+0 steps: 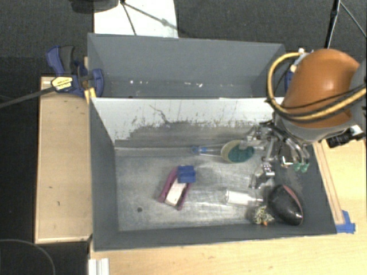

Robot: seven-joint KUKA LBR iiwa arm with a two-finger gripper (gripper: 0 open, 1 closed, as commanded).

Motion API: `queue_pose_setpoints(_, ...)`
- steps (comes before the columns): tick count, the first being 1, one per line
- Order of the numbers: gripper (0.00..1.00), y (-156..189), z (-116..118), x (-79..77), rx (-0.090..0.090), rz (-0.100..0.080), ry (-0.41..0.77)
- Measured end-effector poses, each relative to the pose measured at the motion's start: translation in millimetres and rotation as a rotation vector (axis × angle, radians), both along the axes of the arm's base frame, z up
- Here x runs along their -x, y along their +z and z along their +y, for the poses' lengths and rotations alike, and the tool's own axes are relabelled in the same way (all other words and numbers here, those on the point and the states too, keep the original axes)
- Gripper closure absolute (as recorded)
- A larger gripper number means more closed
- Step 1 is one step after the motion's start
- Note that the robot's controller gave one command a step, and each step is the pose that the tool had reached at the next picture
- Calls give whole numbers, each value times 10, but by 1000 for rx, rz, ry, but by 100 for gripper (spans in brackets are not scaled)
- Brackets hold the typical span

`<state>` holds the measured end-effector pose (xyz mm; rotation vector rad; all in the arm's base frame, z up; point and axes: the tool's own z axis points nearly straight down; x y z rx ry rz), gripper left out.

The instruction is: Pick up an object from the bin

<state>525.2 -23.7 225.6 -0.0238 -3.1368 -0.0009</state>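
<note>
Gripper [262, 175] is low in the right part of the grey bin [104, 171], under the arm's orange cover [318, 87] and its looped cables; I can't tell whether it is released or clenched, since its metal parts run together from up here.

Nearest to it, just below and toward the view's right: a black oval thing [285, 204], glossy and domed, with a reddish edge along its top; it lies flat near the bin's right wall.

Just below-left of the gripper: a small clear tube [241, 198], lying on its side, its right end near the black oval thing; I can't tell if the gripper touches either.

Under that end: a small speckled lump [261, 215], just beside the black oval thing.

Up-left of the gripper: a teal round-headed thing [234, 152], its thin bluish handle pointing left.

Well apart to the left: a purple-and-white box [174, 192] with a blue block [186, 174] at its upper end.
</note>
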Motion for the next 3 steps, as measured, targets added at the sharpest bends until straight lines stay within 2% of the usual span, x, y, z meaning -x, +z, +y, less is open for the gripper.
queue_pose_setpoints(1,0,-1436,-151,433,1,-12,84)
queue_pose_setpoints(2,0,-1249,-402,439,2,-11,-92)
queue_pose_setpoints(3,0,-1117,-150,452,0,-12,-198)
